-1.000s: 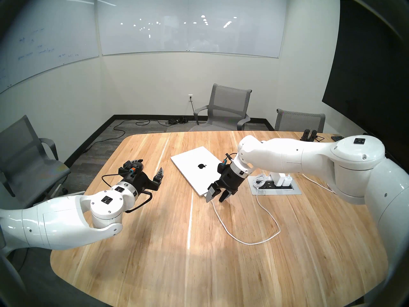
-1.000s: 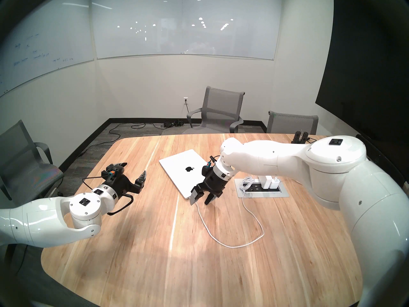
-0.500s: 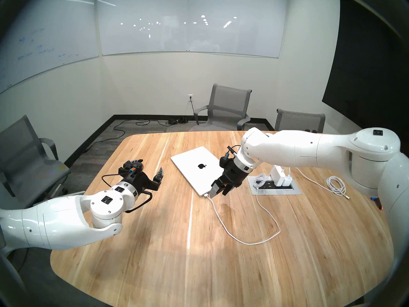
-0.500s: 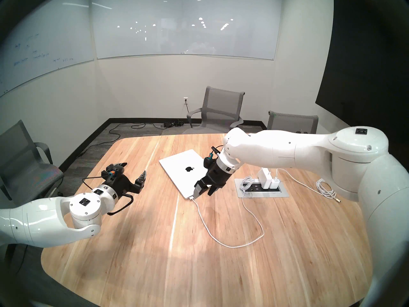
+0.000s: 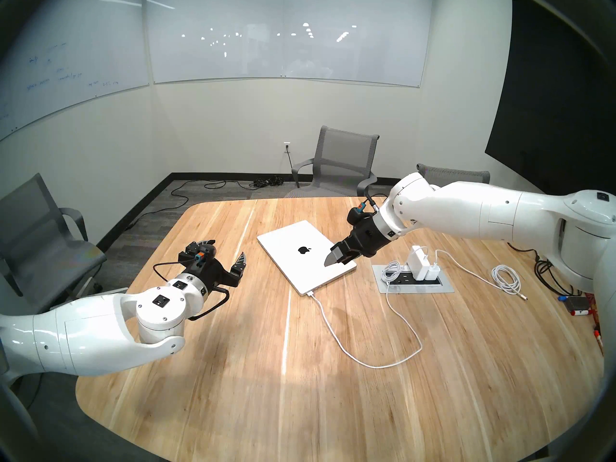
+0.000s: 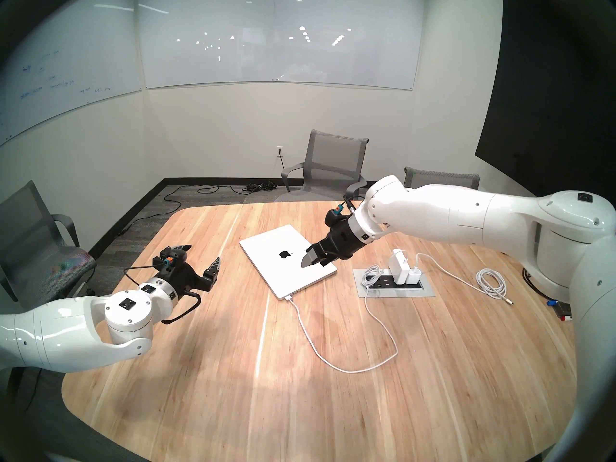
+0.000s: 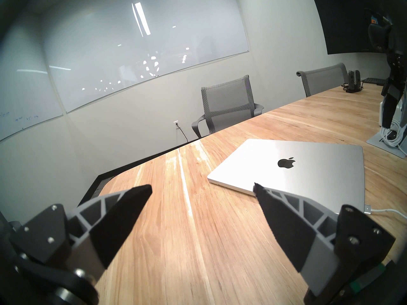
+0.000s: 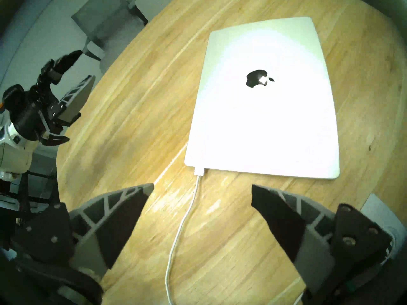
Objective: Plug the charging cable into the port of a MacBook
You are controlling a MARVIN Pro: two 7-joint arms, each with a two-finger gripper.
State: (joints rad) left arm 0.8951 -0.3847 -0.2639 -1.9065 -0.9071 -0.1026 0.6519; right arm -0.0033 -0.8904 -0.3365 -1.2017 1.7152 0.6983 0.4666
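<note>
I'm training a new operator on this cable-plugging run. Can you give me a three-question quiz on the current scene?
1. True or false: the charging cable has its connector seated at the MacBook edge.
2. The right gripper is: A) shut on the cable, B) open and empty, C) resting on the lid.
3. Fill in: the left gripper is open and holds ____.

Key: 1 true; 2 B; 3 nothing.

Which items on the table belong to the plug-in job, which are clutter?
Job:
- MacBook, closed
- charging cable, connector seated at the MacBook's near edge
- right tool, open, empty, above the lid

Lying about:
- coiled white cable
- power adapters in the outlet box
- left tool, open, idle
</note>
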